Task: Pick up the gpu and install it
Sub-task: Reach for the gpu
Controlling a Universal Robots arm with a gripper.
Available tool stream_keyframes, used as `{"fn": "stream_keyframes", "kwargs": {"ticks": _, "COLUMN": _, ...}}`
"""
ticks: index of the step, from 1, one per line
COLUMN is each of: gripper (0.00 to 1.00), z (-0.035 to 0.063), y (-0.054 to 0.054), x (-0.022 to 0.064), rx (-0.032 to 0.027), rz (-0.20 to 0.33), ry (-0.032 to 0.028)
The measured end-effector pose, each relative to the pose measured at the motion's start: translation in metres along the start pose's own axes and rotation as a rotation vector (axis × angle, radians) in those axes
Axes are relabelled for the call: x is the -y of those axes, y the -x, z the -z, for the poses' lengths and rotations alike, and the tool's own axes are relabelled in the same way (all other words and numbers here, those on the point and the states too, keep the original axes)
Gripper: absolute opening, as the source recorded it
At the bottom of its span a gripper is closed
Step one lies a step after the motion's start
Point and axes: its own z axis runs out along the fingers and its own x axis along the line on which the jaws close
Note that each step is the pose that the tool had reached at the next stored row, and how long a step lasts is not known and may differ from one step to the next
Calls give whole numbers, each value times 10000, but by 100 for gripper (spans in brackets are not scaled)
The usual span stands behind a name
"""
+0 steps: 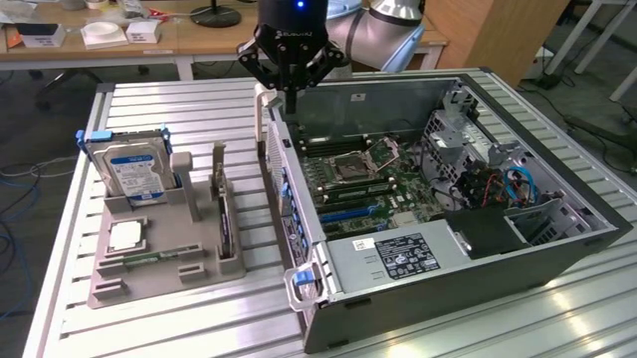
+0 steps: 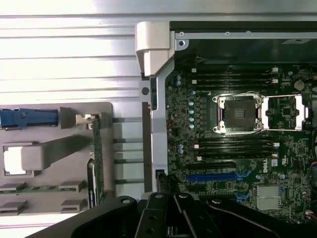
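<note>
Plainly nothing in hand: closed pincer (image 1: 292,107), jaws pressed together and empty, hanging over the rim of the open computer case (image 1: 478,280). Down and off to one side of the pincer, outside the case wall and well apart, the gpu (image 1: 224,212), standing on its long edge in a slot of the grey rack (image 1: 164,277) on the slatted table (image 1: 199,104). Likely reason for that upright pose: thin top edge offered upward, ready for pinching from above with no need to slide anything beneath. Same logic, probably, for the blue-labelled hard drive (image 1: 136,173) propped upright on the rack, farther from the pincer than the gpu. Case laid on its side with the panel off, seemingly to turn the motherboard (image 1: 383,175) face-up and leave its slots reachable straight down; blue expansion slot (image 2: 213,176) below the pincer, a little way in over the board, bare. Task seemingly at its very start: card neither lifted nor installed.

Hard to make out: cooler block and metal bracket of the gpu, lost in the edge-on angle. Cut off at the frame edge in the wrist view: most of the pincer's own dark body. Hidden as well: floor of the case beneath the black shroud (image 1: 485,231) and the drive cage (image 1: 453,138), on the side far from the pincer.
</note>
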Motion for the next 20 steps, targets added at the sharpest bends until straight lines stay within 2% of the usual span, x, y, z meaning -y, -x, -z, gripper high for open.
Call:
{"fn": "stream_keyframes", "kwargs": {"ticks": 9, "gripper": 10, "z": 2, "y": -190, "x": 9, "rx": -9, "rz": 174, "ry": 4}}
{"fn": "stream_keyframes", "kwargs": {"ticks": 20, "gripper": 10, "z": 2, "y": -364, "x": 18, "rx": -23, "rz": 328, "ry": 7}}
